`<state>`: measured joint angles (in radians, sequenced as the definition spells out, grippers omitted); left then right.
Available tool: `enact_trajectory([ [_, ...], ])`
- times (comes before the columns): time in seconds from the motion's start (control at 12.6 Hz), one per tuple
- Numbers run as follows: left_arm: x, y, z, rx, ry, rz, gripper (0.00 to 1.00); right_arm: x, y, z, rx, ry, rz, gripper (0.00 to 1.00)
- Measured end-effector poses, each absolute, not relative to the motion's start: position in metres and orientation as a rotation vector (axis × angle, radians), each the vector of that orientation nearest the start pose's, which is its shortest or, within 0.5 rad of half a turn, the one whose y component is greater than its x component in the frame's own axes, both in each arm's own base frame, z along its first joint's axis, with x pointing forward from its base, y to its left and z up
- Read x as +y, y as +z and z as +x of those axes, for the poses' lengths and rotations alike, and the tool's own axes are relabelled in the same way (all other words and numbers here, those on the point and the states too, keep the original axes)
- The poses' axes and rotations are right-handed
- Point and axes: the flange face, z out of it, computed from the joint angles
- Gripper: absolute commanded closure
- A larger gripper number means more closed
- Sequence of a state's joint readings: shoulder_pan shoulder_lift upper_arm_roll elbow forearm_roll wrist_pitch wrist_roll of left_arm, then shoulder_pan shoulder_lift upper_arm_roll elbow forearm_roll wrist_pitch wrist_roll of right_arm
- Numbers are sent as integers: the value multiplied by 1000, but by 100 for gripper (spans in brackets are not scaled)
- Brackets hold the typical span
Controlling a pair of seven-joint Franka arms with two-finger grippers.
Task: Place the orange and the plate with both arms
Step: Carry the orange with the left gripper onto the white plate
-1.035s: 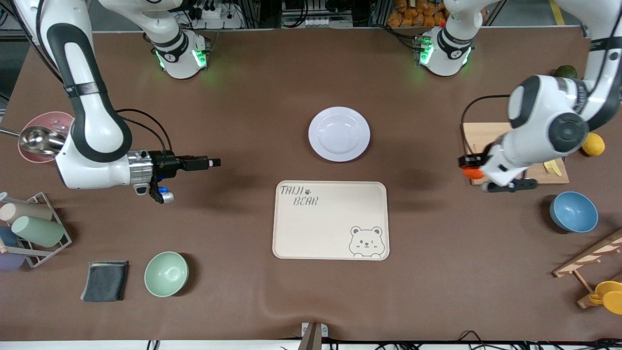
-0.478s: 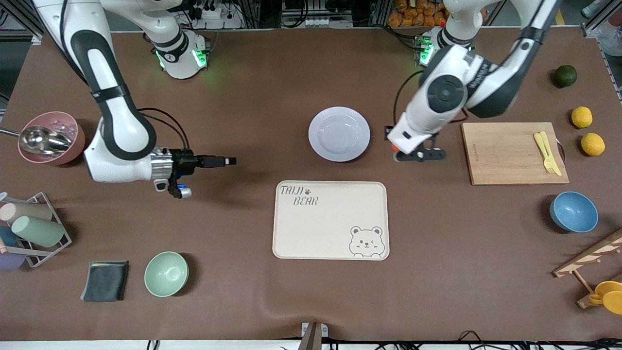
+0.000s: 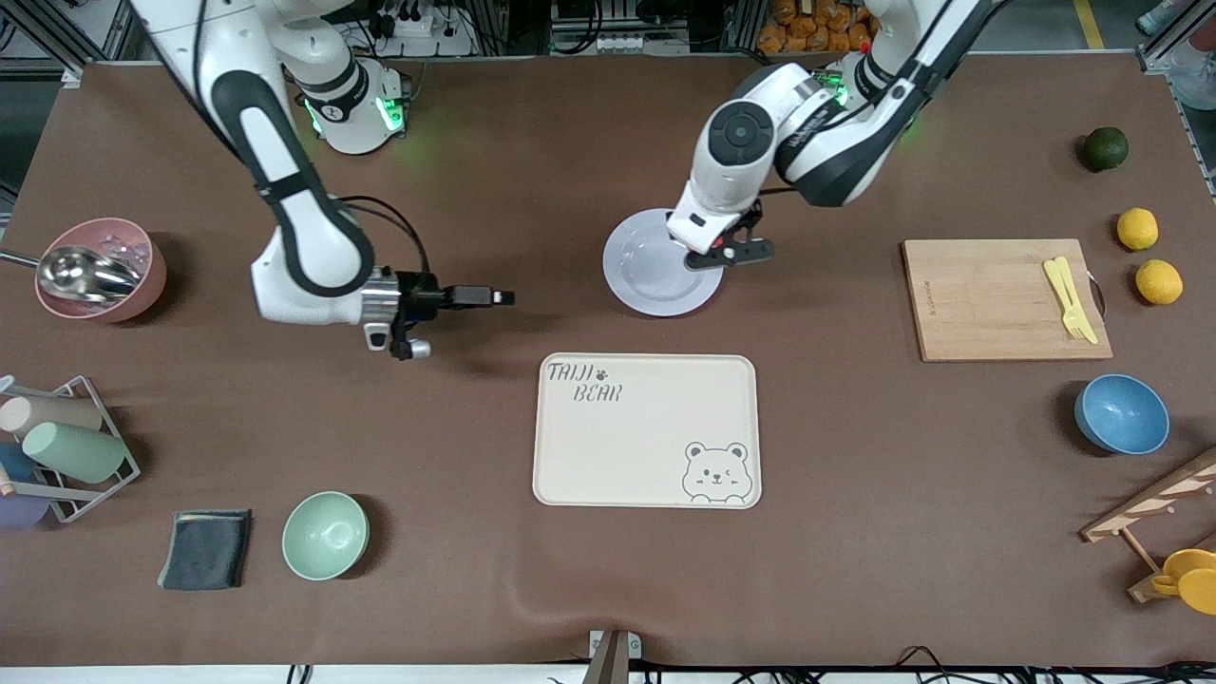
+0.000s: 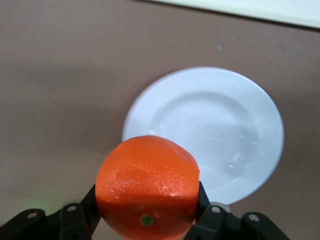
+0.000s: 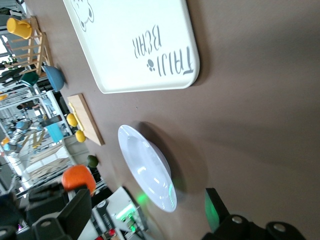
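My left gripper point(image 3: 727, 253) hangs over the plate's edge toward the left arm's end. It is shut on the orange point(image 4: 147, 185), a round bright red-orange fruit; the left wrist hides it in the front view. The pale lavender-white plate point(image 3: 646, 275) lies on the brown table, farther from the front camera than the cream bear tray point(image 3: 646, 432). The plate also shows in the left wrist view point(image 4: 220, 125), below the orange. My right gripper point(image 3: 499, 297) is open and empty, low over the table beside the plate point(image 5: 147, 167), toward the right arm's end. The orange point(image 5: 78, 179) shows there too.
A cutting board point(image 3: 988, 299) with a yellow fork point(image 3: 1069, 296), two lemons point(image 3: 1137, 228), a dark green fruit point(image 3: 1106, 148) and a blue bowl point(image 3: 1121, 413) lie toward the left arm's end. A green bowl point(image 3: 325, 535), grey cloth point(image 3: 205, 548), cup rack point(image 3: 57, 446) and pink bowl point(image 3: 100, 269) lie toward the right arm's end.
My left gripper has carried the orange from the cutting board's edge to over the plate's rim. My right gripper has moved along the table toward the plate.
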<state>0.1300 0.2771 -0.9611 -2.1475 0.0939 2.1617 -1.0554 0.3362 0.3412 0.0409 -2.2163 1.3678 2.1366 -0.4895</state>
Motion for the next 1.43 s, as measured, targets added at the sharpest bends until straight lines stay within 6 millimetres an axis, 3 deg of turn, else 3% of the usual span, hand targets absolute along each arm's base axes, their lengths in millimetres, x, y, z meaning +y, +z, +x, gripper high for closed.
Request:
enact_trajectory([
  [0.16, -415, 297, 351, -318, 358, -3106, 100, 256, 209, 462, 189, 337, -2156, 0],
  [0.32, -426, 279, 342, -329, 381, -3119, 100, 257, 198, 453, 181, 304, -2127, 0],
  [0.48, -422, 257, 352, -311, 383, -3133, 100, 255, 183, 446, 181, 279, -2103, 0],
  [0.64, -414, 235, 374, -344, 398, -3141, 100, 259, 175, 442, 187, 278, -2097, 0],
  [0.8, -424, 223, 383, -388, 420, -3140, 93, 265, 175, 439, 191, 271, -2102, 0],
  [0.96, -441, 214, 374, -402, 422, -3121, 90, 274, 174, 434, 197, 259, -2114, 0],
  [1.04, -447, 210, 366, -397, 426, -3112, 79, 280, 174, 431, 197, 256, -2119, 0],
  [1.12, -450, 206, 362, -394, 431, -3105, 60, 286, 174, 427, 196, 257, -2120, 0],
  [1.19, -449, 204, 361, -393, 433, -3100, 17, 291, 174, 424, 196, 257, -2121, 0],
  [1.27, -445, 201, 365, -399, 423, -3094, 0, 294, 174, 423, 194, 256, -2124, 0],
  [1.43, -434, 195, 377, -410, 392, -3083, 0, 296, 174, 421, 201, 250, -2117, 0],
])
